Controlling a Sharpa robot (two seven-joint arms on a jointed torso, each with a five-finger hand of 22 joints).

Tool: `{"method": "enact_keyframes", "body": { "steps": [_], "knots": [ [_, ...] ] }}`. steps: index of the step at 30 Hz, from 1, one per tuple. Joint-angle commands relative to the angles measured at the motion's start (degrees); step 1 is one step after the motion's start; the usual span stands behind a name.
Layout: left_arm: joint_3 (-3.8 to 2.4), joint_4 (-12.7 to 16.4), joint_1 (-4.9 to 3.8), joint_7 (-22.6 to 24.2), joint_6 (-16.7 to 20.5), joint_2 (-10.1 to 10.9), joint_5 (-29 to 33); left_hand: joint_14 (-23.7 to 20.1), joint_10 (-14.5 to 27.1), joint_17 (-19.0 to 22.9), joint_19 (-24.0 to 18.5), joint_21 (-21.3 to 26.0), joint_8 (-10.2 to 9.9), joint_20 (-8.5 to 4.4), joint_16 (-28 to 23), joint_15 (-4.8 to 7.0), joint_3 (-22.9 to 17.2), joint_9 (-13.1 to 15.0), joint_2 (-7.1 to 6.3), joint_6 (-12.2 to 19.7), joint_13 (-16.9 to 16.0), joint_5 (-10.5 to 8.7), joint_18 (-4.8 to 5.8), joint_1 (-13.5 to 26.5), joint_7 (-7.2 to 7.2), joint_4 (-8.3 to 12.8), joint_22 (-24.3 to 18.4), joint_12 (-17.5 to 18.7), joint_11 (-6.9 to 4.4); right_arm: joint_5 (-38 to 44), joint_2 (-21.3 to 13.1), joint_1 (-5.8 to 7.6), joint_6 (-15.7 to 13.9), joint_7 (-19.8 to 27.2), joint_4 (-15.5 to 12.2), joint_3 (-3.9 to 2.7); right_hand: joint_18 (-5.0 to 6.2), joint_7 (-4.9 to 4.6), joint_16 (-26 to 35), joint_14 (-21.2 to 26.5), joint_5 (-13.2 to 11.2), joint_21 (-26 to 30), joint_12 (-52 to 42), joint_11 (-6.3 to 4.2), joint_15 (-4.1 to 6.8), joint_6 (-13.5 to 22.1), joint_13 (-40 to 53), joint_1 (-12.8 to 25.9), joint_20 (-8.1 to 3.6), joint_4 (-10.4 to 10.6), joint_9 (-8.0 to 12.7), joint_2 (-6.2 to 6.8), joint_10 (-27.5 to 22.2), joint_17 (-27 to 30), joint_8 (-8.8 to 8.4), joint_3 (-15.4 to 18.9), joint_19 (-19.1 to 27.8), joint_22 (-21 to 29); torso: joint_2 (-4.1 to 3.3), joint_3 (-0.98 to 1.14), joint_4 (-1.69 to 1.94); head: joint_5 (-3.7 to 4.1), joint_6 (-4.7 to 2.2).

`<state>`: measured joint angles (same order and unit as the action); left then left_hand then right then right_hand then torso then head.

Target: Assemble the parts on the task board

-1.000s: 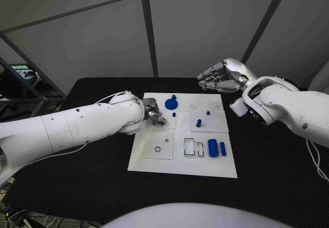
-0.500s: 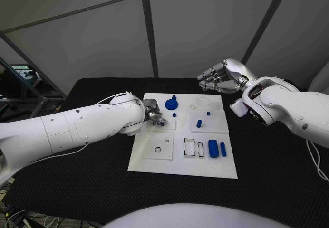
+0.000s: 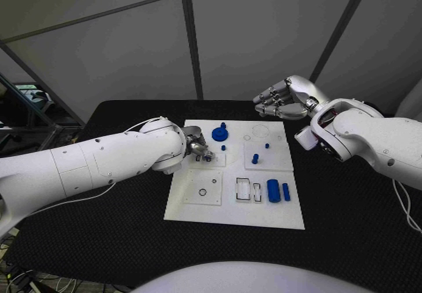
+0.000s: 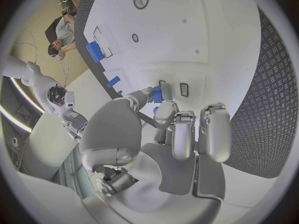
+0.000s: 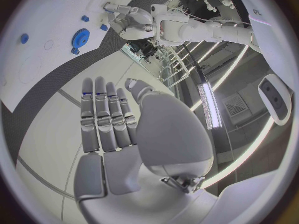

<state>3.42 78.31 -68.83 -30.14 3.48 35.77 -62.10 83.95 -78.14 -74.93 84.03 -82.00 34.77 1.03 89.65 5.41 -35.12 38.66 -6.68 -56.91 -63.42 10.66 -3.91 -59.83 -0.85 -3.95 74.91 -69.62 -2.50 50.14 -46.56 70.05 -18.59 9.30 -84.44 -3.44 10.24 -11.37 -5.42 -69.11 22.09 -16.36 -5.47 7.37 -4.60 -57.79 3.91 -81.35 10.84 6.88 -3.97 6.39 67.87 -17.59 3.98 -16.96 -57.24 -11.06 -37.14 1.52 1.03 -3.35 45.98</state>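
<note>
Even, fairly bright light falls from above in the head view, so the white task board [image 3: 233,210] reads almost blown out against the matte black table [image 3: 105,226], with only soft, short shadows beside the arms. Both wrist views bend straight edges into arcs and darken toward the circle's rim (the usual fisheye falloff). In the right wrist view a ceiling light strip [image 5: 209,102] glares white, and the near palm looks slightly soft.

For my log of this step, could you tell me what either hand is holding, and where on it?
The left hand pinches a small blue part by its sides between its fingertips, just above the task board. The right hand holds nothing, its fingers partly bent toward the thumb.
</note>
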Motion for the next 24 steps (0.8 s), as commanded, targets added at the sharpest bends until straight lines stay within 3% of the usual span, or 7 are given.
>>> {"method": "enact_keyframes", "body": {
  "steps": [1,8,24],
  "knots": [
    [-0.17,0.1,-0.08,0.2,-0.7,0.1,1.8,6.0,-0.1,-15.1,0.8,0.2,0.2,-0.17,0.4,0.16,-2.5,0.1,2.11,0.5,0.1,0.13,1.46,-2.8,-0.09,2.1,6.4,0.3,-0.32,0.1,0.1,0.08,0.3,0.4,0.0,-0.03,0.16,-0.12,0.3,-0.5,0.1,0.3,-0.3,0.12,-0.08,-0.3,-0.1,0.6,0.06,0.2,0.0,0.07,0.1,0.1,0.09,0.0,-0.5,0.1,0.00,-0.01,-0.01,-0.04,-0.07],
    [-0.50,0.0,-0.10,0.0,-2.7,0.2,2.1,6.0,-0.1,-15.1,0.8,0.2,0.3,-0.13,0.4,0.12,-3.0,0.2,2.21,0.6,0.1,0.03,1.45,-2.9,-0.16,2.4,6.4,0.4,-0.27,0.1,0.1,0.08,0.3,0.4,0.0,-0.03,0.16,-0.11,0.3,-0.5,0.2,0.4,-0.3,0.11,-0.07,-0.3,-0.1,0.7,0.07,0.3,0.0,0.05,0.1,0.1,0.09,-0.1,-0.6,0.1,-0.01,0.02,0.01,-0.08,-0.06],
    [-0.59,-1.6,-0.20,-0.5,-5.1,-0.5,1.4,6.0,0.0,-15.1,0.8,0.2,0.4,-0.09,0.4,0.07,-3.8,0.3,2.29,0.8,0.3,0.15,1.46,-3.2,-0.29,3.0,6.4,0.5,-0.20,0.1,0.2,0.07,0.4,0.4,0.2,-0.03,0.17,-0.10,0.3,-0.5,0.3,0.4,-0.3,0.11,-0.07,-0.3,-0.1,0.7,0.07,0.3,0.0,0.04,0.1,0.1,0.09,-0.1,-0.6,0.1,-0.08,0.02,-0.04,-0.14,0.03]
  ]
}}
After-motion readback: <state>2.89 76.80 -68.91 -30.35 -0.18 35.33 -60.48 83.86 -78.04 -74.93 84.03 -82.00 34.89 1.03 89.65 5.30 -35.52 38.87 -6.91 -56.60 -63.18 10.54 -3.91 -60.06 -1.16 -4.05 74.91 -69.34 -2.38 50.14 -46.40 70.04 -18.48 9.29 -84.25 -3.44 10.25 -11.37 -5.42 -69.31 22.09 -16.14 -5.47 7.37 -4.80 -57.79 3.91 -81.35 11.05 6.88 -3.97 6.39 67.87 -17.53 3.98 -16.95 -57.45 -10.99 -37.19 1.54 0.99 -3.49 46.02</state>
